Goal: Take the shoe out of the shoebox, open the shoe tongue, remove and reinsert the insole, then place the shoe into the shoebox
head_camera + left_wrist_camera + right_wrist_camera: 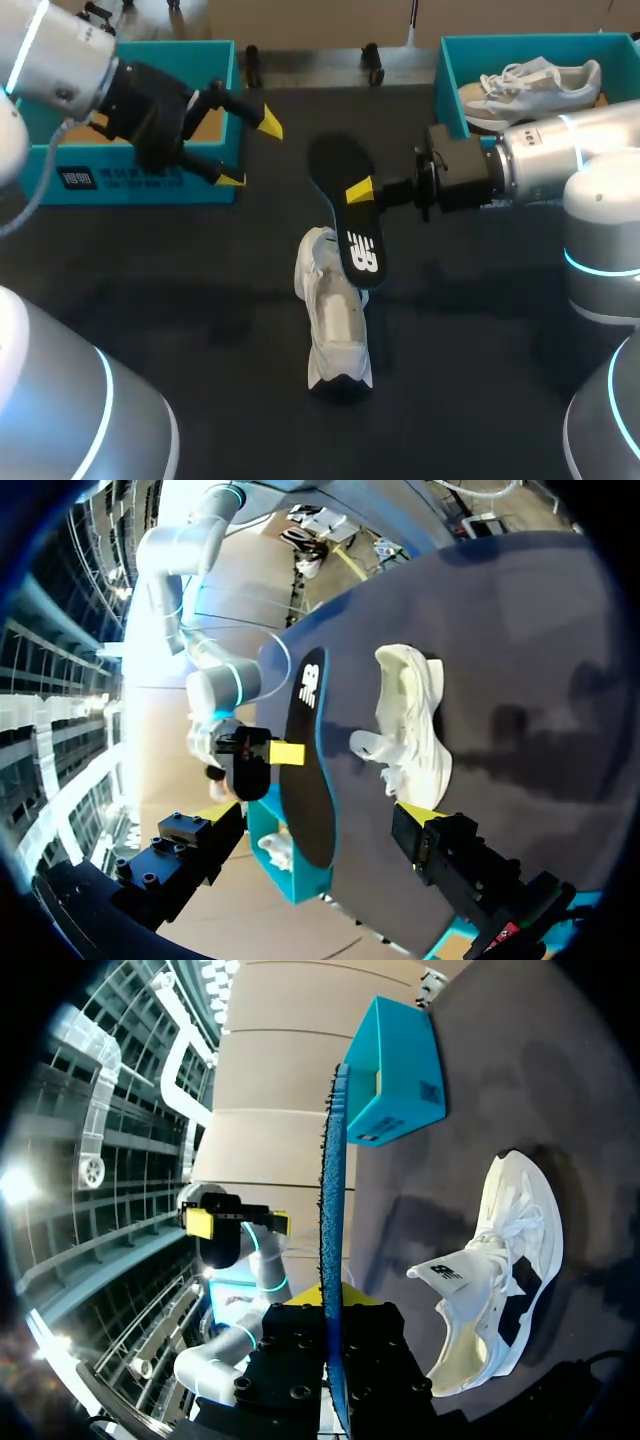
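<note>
My right gripper [360, 190] is shut on a black insole [362, 250] with a blue rim, held above the table over the shoe's toe end. In the right wrist view the insole [333, 1210] stands edge-on between the fingers of that gripper [335, 1305]. The white shoe [335, 320] lies on the black table under the insole, its tongue [445, 1272] pulled up. My left gripper [250, 150] hangs open and empty in front of the left blue shoebox [130, 175]. From the left wrist view its open gripper [320, 815] faces the insole [305, 770] and shoe [410, 730].
A second blue box [450, 90] at the back right holds another pale shoe [530, 85], close behind my right arm. The left shoebox stands at the table's back left.
</note>
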Controlling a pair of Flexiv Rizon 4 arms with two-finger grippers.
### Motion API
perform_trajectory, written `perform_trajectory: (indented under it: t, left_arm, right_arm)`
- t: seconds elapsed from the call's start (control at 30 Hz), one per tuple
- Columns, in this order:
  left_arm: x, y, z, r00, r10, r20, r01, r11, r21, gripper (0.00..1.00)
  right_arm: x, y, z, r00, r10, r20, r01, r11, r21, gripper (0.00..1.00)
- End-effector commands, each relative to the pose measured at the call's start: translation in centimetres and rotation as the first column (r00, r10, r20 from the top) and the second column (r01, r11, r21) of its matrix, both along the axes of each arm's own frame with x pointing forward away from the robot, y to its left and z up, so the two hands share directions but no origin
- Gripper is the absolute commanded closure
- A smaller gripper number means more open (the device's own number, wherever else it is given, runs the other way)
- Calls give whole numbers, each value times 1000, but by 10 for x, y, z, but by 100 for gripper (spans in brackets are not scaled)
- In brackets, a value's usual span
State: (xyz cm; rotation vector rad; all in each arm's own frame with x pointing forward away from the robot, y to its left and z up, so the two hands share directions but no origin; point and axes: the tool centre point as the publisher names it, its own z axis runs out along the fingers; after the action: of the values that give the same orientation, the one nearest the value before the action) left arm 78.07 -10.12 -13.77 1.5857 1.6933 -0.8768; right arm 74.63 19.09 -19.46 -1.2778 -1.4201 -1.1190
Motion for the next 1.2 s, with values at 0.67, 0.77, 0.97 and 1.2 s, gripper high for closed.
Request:
perform_trajectory:
  t: [0.67, 0.77, 0.97, 1.2]
  left_arm:
    - [3, -12, -53, 998, 55, 6, -50, 943, -328, 0]
    - [3, -12, -53, 998, 55, 6, -50, 943, -328, 0]
    - [3, -25, -68, 996, 87, 8, -77, 916, -393, 0]
    - [5, -40, -75, 992, 117, 39, -82, 862, -500, 0]
  right_arm:
    - [-1, 1, 0, 1000, -2, 0, 2, 1000, -1, 100]
    - [-1, 1, 0, 1000, -2, 0, 2, 1000, -1, 100]
    - [-1, 1, 0, 1000, -2, 0, 2, 1000, -1, 100]
    - [-1, 1, 0, 1000, -2, 0, 2, 1000, -1, 100]
